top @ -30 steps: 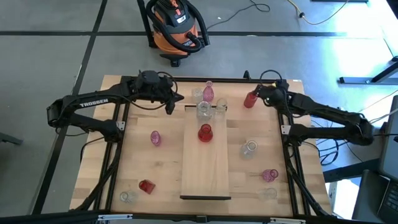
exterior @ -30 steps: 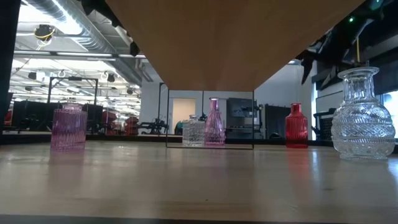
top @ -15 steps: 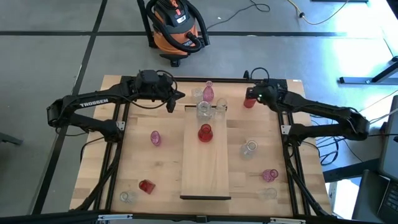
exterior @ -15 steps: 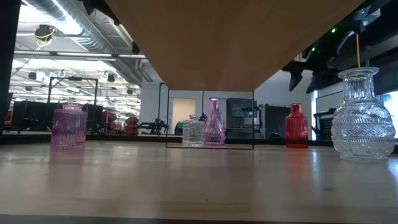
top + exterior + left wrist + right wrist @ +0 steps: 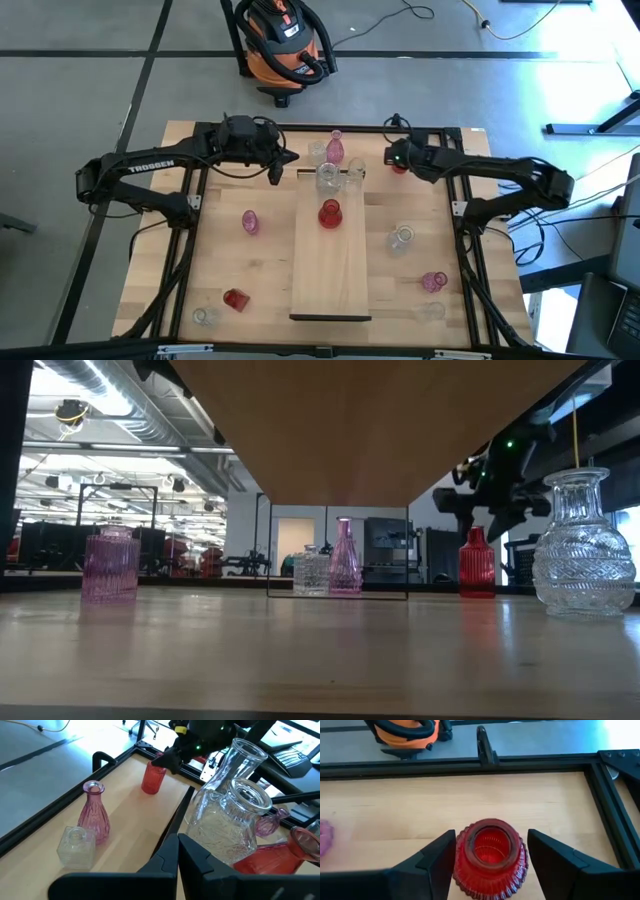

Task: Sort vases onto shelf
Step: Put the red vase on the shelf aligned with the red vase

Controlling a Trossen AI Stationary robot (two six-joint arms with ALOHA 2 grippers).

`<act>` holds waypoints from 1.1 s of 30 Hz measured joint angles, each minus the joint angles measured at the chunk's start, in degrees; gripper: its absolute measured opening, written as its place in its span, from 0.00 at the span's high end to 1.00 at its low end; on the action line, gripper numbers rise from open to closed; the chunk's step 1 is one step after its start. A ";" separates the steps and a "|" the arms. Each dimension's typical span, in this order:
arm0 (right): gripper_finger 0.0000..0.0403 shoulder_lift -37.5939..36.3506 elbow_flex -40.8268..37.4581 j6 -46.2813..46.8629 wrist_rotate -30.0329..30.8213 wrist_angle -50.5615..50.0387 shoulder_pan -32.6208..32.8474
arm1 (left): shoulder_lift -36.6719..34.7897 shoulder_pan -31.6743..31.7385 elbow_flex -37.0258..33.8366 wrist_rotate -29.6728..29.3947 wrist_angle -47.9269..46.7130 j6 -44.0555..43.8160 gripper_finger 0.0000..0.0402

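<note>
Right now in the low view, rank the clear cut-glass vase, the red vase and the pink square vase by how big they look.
1. Clear cut-glass vase, largest, though it stands nearest the camera.
2. Pink square vase.
3. Red vase, similar height but narrower and farther back, so unsure.

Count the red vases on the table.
3 red vases: one on the shelf; one between the right gripper's open jaws; one at the high view's lower-left table corner.

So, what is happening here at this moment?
The robot is sorting small glass vases onto the shelf. The right gripper is open around a red vase near the table's far edge, one finger on each side, not yet closed. The left gripper is shut and waits by the shelf's far end. On the shelf stand two clear vases and another red one; more vases are scattered on the table.
</note>
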 joint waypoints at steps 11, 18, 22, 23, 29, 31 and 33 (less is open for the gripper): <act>0.73 1.71 0.11 0.12 0.40 -0.19 0.01 | 0.00 0.00 0.02 0.02 -0.02 0.00 1.00; 0.82 1.34 0.11 -0.75 0.21 -0.20 1.28 | 0.00 0.00 0.02 -0.04 -0.04 0.24 1.00; 0.82 -0.54 0.02 -1.10 -0.70 -1.05 4.28 | 0.00 0.00 0.02 -0.06 -0.06 0.27 1.00; 0.82 -1.21 0.00 -1.11 -1.10 -1.09 5.03 | 0.00 0.00 0.02 -0.07 -0.07 0.33 1.00; 0.82 -5.55 2.13 1.66 1.77 -7.64 10.55 | 0.00 0.04 0.02 -1.51 -0.09 0.50 1.00; 0.82 -6.92 4.27 1.64 2.75 -11.59 12.45 | 0.00 0.07 0.02 -1.60 -0.09 0.61 1.00; 0.82 -8.29 7.05 1.29 3.44 -15.83 14.41 | 0.00 0.15 0.02 -1.61 -0.09 0.73 1.00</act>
